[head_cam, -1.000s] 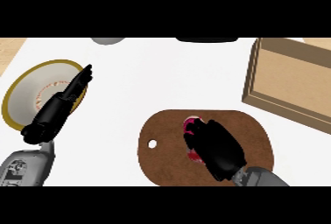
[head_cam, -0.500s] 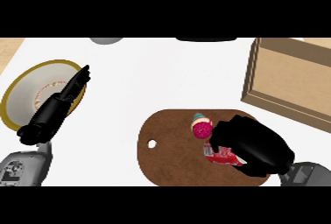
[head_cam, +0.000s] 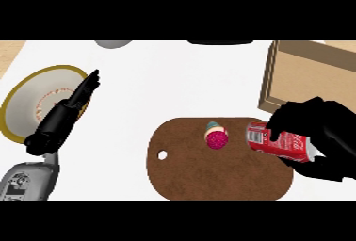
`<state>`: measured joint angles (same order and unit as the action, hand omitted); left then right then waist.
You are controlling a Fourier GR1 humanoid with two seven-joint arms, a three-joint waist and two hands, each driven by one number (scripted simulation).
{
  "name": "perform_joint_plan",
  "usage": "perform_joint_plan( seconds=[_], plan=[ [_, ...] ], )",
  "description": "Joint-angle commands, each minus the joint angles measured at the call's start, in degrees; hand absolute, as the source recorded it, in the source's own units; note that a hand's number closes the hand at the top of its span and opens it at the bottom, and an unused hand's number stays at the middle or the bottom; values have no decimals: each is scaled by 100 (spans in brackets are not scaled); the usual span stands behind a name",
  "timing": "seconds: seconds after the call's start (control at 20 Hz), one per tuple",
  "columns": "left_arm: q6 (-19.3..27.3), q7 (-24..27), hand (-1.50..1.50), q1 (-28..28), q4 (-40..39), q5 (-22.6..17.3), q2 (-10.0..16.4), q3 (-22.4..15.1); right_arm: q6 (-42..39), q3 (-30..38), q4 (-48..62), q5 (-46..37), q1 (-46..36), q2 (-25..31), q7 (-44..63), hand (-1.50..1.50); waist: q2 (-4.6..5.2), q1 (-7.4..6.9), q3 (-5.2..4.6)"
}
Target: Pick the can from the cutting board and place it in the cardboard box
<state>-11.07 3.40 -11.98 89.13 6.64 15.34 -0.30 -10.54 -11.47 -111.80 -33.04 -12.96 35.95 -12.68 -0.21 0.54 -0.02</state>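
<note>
Right hand (head_cam: 319, 124) is gripping the red can (head_cam: 278, 143), tilted over the cutting board's (head_cam: 208, 174) right edge, near the cardboard box (head_cam: 300, 87). Left hand (head_cam: 66, 112) is lying open, fingers straight, over the plate (head_cam: 24, 101).

white counter (head_cam: 173, 84) with plate (head_cam: 28, 113), cutting board (head_cam: 208, 176), cardboard box (head_cam: 306, 70)

Cutting board (head_cam: 208, 174) brown wood, matt; can (head_cam: 278, 143) glossy red metal; box (head_cam: 306, 75) plain cardboard (matt, tan).

White counter top (head_cam: 173, 80) fills the view, with tan surface (head_cam: 10, 54) at upper left.
</note>
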Motion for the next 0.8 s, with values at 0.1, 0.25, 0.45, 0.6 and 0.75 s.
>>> perform_joint_plan(
  seconds=[0.1, 0.25, 0.45, 0.6, 0.75],
  plan=[
    [-83, 307, 0, 174, -174, -32, 41, 91, -98, 1343, 334, 1006, -208, -293, 999, 150, 16, -12, -1],
    [-155, 209, 0, 28, -158, -72, 26, 86, -236, 1684, 1272, 983, -1146, -177, 1382, 150, 43, -126, -2],
    [4, 144, 0, -177, -294, 130, -130, -5, -395, 2236, 2085, 1263, -1528, 46, 1243, 150, 42, -90, 1],
    [-303, -18, 0, -20, 46, -141, 78, 222, -370, 2227, 2888, 974, -1903, 170, 874, 150, 31, -117, 2],
    [-342, -16, 0, -112, 128, -105, 84, 116, -145, 2032, 4182, 255, -2622, 641, 400, 150, 79, -287, 4]
  ],
)
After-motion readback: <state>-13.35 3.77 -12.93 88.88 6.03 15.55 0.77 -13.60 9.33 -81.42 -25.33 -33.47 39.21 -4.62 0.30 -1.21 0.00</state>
